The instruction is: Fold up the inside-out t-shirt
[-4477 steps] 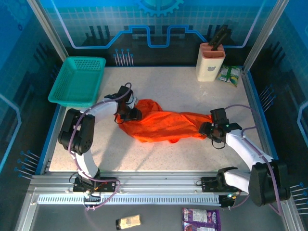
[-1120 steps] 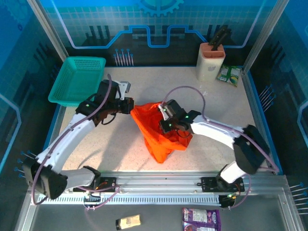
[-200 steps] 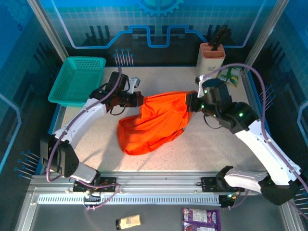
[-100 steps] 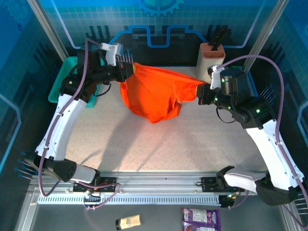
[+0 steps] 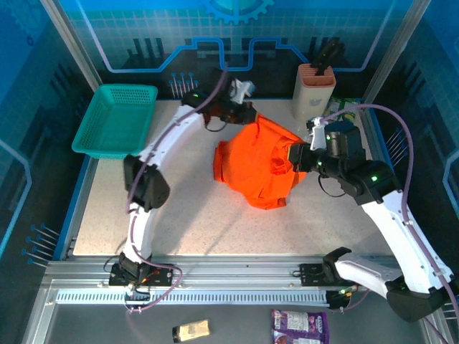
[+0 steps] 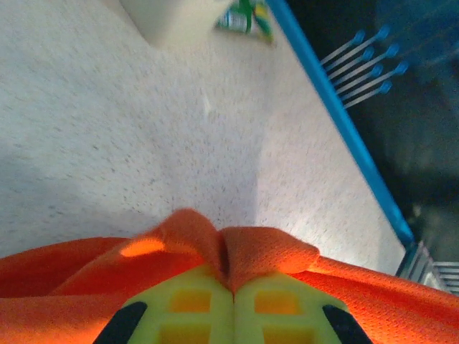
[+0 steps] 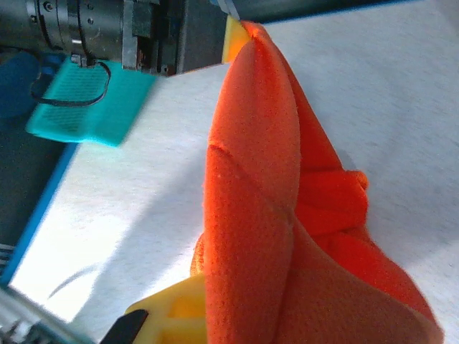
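Open tabletop point(image 5: 179, 229) seen along near edge. T-shirt point(image 5: 254, 168) bunched over tabletop centre. Its right edge pinched by closed right claw point(image 5: 292, 156), far edge by closed left claw point(image 5: 249, 115). Teal basket point(image 5: 115, 118) set far left, well apart.

In the left wrist view the bright orange soft-cloth t-shirt point(image 6: 72, 279) is bunching over the tips of the left arm's yellow-green fingers point(image 6: 154, 312), which are running off the bottom edge. The cream container point(image 6: 154, 18) and the green packet point(image 6: 244, 16) are being cut by the top edge and blurring beyond reading. In the right wrist view the cloth is covering most of the right arm's yellow fingers point(image 7: 176, 304), and the teal plastic mesh basket point(image 7: 90, 100) is smearing into a blur.
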Motion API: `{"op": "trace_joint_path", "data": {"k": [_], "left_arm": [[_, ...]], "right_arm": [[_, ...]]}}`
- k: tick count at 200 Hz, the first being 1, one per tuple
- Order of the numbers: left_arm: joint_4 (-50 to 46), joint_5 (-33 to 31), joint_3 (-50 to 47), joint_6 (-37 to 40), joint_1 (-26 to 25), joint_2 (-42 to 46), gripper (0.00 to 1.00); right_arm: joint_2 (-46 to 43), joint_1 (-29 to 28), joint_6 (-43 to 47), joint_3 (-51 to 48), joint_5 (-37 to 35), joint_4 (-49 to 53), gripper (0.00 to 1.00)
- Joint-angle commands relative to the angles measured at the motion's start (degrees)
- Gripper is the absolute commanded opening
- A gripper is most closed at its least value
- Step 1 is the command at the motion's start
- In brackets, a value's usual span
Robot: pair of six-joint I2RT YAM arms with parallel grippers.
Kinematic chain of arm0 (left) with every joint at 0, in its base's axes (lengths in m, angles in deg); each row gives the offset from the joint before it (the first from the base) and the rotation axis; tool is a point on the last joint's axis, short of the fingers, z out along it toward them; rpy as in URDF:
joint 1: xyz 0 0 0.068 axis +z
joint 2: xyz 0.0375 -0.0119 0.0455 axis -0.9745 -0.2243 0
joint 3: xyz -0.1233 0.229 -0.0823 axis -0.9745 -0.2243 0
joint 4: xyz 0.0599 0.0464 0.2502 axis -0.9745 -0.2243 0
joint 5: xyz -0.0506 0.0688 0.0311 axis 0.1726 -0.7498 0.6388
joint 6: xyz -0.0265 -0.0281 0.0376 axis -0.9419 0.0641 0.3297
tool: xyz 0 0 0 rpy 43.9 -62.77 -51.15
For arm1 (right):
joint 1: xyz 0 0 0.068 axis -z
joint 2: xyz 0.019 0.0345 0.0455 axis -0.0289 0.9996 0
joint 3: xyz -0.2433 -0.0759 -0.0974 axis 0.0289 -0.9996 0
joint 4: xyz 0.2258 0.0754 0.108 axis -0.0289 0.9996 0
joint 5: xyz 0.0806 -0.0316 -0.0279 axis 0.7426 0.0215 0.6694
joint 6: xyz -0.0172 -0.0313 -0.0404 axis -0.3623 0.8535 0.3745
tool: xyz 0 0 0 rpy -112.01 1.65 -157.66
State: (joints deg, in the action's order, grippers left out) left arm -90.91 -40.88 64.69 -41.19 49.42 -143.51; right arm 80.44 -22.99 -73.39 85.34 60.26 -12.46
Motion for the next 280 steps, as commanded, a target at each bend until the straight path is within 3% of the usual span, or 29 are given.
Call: {"op": "trace_joint_path", "data": {"k": [1,28,48,75,110,183,280], "left_arm": [[-5.60,-2.99,2.44,0.81,-1.83,-2.94,0.17],[3.78,-6.51,-13.28,-0.82,-1.88,6.46,0.43],[7.94,-10.84,-25.64,-1.70,-0.28,15.17,0.52],[10.12,-18.48,-41.79,-2.94,1.77,23.33,0.56],[11.52,-23.92,-52.98,-6.00,1.28,24.34,0.53],[8.45,-37.97,-50.87,-10.05,-4.83,16.17,0.44],[6.68,-41.14,-49.12,-9.84,-6.11,11.17,0.43]], "right_arm": [[-0.27,3.46,-0.90,-3.80,-7.37,-0.15,0.00],[0.10,9.87,-0.17,-8.47,-9.07,-1.39,0.00],[0.06,15.77,0.21,-11.96,-8.12,-2.77,0.00],[-0.03,22.44,0.46,-15.55,-4.14,-4.64,0.00],[0.06,23.67,0.65,-17.26,-2.06,-5.10,0.00],[-1.06,23.63,0.65,-16.27,-2.35,-2.92,0.00],[-1.48,23.68,0.52,-15.67,-2.47,-2.46,0.00]]}}
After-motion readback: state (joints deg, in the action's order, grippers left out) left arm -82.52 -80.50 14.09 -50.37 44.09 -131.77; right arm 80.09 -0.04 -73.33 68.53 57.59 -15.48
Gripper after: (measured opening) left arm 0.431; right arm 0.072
